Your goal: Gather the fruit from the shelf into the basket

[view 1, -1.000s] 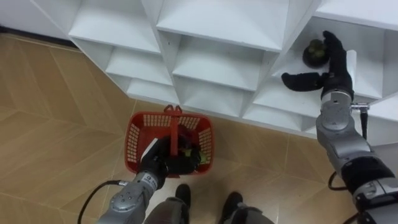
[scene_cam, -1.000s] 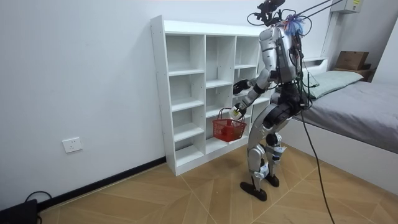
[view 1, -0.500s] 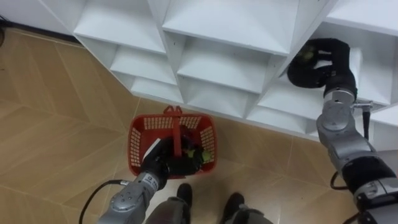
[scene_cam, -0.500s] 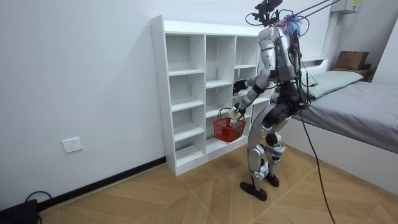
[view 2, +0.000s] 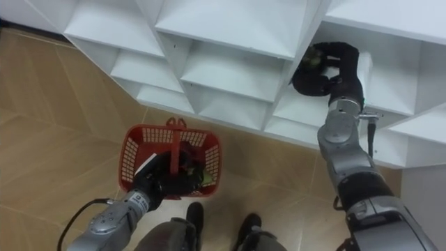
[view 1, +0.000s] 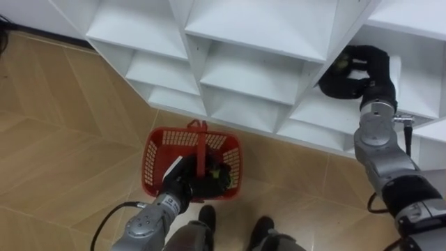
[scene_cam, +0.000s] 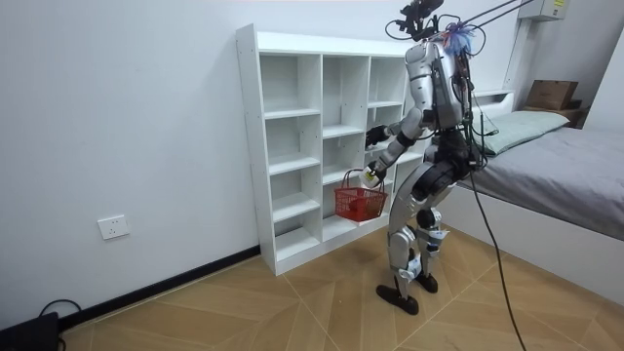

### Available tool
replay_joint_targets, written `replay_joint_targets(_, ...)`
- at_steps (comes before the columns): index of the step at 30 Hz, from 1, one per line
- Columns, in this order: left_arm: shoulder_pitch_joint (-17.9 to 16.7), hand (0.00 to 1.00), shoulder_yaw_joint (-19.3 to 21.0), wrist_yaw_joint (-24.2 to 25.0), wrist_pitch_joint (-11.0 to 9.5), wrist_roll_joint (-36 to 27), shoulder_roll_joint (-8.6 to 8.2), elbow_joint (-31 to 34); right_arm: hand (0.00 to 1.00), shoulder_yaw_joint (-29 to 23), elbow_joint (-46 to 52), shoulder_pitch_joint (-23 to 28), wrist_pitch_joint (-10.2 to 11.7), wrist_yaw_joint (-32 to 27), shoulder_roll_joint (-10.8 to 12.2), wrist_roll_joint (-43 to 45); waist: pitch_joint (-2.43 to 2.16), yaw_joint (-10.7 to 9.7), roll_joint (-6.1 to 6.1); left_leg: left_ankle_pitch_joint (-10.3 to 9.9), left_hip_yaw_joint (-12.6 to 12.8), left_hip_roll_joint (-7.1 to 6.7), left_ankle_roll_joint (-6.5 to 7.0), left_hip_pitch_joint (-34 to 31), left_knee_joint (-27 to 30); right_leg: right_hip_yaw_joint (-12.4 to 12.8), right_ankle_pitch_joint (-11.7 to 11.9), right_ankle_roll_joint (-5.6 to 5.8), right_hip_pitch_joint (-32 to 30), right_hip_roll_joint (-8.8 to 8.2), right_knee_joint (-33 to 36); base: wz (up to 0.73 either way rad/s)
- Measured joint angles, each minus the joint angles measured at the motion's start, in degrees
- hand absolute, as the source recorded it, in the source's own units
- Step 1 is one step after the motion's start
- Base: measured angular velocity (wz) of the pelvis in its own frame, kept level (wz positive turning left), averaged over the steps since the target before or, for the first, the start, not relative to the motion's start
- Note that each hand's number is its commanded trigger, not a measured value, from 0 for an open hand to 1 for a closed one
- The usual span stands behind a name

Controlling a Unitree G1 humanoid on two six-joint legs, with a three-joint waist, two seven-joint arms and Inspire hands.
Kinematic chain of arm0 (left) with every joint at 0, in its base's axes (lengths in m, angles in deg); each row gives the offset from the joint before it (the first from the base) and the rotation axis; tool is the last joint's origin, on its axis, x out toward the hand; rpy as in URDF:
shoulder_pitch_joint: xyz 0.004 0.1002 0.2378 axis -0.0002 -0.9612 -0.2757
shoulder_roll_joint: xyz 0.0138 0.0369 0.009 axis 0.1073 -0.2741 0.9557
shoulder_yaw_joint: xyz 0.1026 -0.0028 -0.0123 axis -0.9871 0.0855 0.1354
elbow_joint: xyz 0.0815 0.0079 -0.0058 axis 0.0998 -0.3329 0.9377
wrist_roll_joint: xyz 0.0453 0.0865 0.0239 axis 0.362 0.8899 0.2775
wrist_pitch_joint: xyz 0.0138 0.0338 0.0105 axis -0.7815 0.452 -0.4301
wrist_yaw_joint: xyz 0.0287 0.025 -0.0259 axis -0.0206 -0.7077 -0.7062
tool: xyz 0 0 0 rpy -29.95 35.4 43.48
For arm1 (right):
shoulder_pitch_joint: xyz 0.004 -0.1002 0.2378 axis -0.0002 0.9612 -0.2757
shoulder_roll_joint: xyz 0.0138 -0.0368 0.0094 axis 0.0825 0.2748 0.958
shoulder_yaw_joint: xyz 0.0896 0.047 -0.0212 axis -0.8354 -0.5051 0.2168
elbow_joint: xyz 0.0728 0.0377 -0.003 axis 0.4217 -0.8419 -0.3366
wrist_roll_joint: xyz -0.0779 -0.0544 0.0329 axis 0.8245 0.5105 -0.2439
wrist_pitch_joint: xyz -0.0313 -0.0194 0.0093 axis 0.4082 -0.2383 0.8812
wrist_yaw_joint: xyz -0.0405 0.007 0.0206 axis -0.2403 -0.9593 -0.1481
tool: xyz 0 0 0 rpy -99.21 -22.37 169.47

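Note:
A dark green fruit (view 1: 340,64) lies in a right-hand compartment of the white shelf unit (view 1: 244,70). My right hand (view 1: 364,71) is curled round it from above and beside, so little of the fruit (view 2: 311,60) shows. Lower left, my left hand (view 1: 182,181) is shut on the handle of a red basket (view 1: 155,166), which hangs above the wooden floor in front of the lowest shelves. Dark and yellow-green fruit (view 1: 220,174) lies inside the basket. In the room view I stand facing the shelf unit (scene_cam: 292,146) with the basket (scene_cam: 359,202) at knee height.
The shelf unit's other compartments (view 1: 244,21) look bare. Wooden floor (view 1: 63,139) spreads to the left and below. In the room view a bed (scene_cam: 565,166) stands behind me at the room view's right, and a white wall (scene_cam: 117,117) runs on the left.
One second ago my right hand stood open beside the fruit; its fingers have since curled round it. The basket stays in my left hand. The view has shifted slightly.

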Motion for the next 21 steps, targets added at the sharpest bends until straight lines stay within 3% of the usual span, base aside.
replay_joint_targets(8,0.08,1.0,0.86,0.0,-0.07,0.07,0.25,0.0,1.0,-0.04,0.58,0.1,0.28,2.63,0.4,-1.45,0.0,-1.51,0.0,0.01,0.09,-0.04,0.01,0.46,0.09,-0.02,-0.05,0.15,0.47,-0.05,-0.46,0.0)
replay_joint_targets(11,0.11,1.0,1.39,0.0,-0.2,0.45,0.23,0.0,1.0,-0.04,0.6,0.74,1.33,2.85,0.4,-1.36,-0.02,-2.0,0.02,0.01,0.1,0.0,0.01,0.52,-0.03,-0.03,-0.02,0.19,0.53,0.06,-0.68,0.0)
replay_joint_targets(17,-0.1,1.0,1.68,0.0,-0.24,0.31,0.5,0.0,1.0,-0.05,5.12,7.02,2.56,2.8,0.48,-1.3,-0.18,-2.64,0.27,0.0,0.2,0.13,0.01,2.25,-0.67,-0.3,0.14,0.38,2.61,0.36,-1.95,0.0)
replay_joint_targets(21,-0.61,1.0,2.85,0.0,-0.56,0.37,0.5,0.02,1.0,-0.28,9.6,12.9,2.67,2.86,0.92,-1.33,-1.31,-3.35,1.56,0.0,0.46,0.1,0.02,3.49,-1.59,-0.24,0.45,0.68,3.79,0.5,-2.92,-0.02)
